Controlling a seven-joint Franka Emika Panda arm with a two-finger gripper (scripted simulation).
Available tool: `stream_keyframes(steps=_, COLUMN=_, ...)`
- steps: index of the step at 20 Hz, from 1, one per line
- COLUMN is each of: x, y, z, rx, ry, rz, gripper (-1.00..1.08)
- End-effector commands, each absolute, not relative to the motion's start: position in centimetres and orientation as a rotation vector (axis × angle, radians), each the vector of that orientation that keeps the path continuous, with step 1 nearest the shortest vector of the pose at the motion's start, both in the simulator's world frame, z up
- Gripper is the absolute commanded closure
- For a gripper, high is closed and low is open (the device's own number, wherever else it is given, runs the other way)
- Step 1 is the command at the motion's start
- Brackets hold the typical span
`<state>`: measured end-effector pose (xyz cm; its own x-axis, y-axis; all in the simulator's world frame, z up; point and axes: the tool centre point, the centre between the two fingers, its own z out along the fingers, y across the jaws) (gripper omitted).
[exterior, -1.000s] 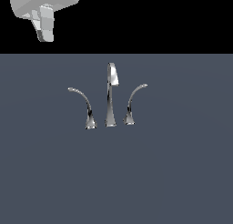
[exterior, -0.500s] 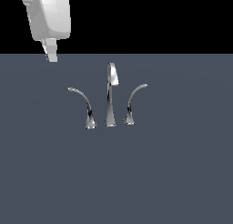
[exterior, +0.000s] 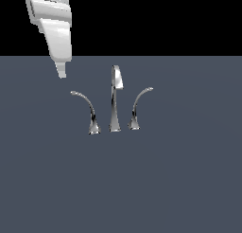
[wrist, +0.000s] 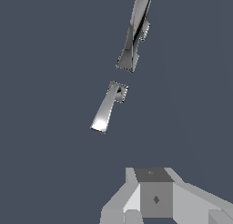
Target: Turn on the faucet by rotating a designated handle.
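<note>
The largest thing is the flat grey surface, which carries everything else and runs back to a straight far edge below a black background. The faucet stands near the middle of this surface, and I take its tall central spout as the landmark.

Next in size is the arm's white gripper. It hangs above the surface, on the exterior view's left of the spout and higher than the handle tip. Only one narrow white end shows in the exterior view, and the wrist view shows only the grey body of the gripper, so I cannot tell if the claw is spread or pressed together. It holds nothing and touches nothing.

The handle stands just beside the spout on the exterior view's left, with its flared base on the surface and its thin tip arcing away from the spout, toward the gripper. The shorter lever stands on the other side of the spout and arcs the opposite way.

I judge that the step in hand is the approach: the handle is not yet touched. The next move calls for bringing the gripper down beside the handle tip, on the side from which a push will swing it around its base.

There is open room on the handle's outer side. The inner side is tight, because the spout is close there.
</note>
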<state>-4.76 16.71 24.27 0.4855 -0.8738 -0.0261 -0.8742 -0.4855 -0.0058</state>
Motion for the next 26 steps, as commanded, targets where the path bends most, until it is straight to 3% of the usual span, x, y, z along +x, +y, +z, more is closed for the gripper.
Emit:
stream_keyframes(steps=1, x=-3.5, y=16.8, z=23.3, rx=-2.656, ry=1.646, rz=0.026, gripper=1.08)
stream_keyframes(steps=15, x=3.0, y=16.2, z=18.2, rx=-2.457, ry=1.955, rz=0.003, gripper=1.08)
stream_keyframes(steps=26, x=4.7, y=15.8, z=17.0, rx=-2.398, ry=2.030, rz=-0.001, gripper=1.08)
